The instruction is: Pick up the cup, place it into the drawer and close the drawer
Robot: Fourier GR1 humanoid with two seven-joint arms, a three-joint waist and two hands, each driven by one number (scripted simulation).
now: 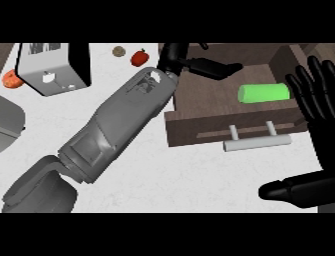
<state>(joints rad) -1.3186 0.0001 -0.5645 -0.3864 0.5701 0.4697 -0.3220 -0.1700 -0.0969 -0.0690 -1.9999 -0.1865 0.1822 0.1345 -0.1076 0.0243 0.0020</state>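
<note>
Right robot hand [319, 107] is seen closest, fingers spread straight, just right of the open drawer [207, 95].
Nothing is held by it; its thumb is extended below the drawer's pale handle [256, 142]. Inside the drawer, toward its right end, the green cup [264, 93] is seen lying on its side. At the drawer's far left corner, the left robot hand [199, 64] is shown with fingers bent, nothing visibly grasped. Left of the drawer, a toaster [50, 67] and a small red fruit [139, 57] are found on the white surface [192, 175].

No words or numbers to read. Only blurry dark marks on the toaster [52, 67] at 10 o'clock.
</note>
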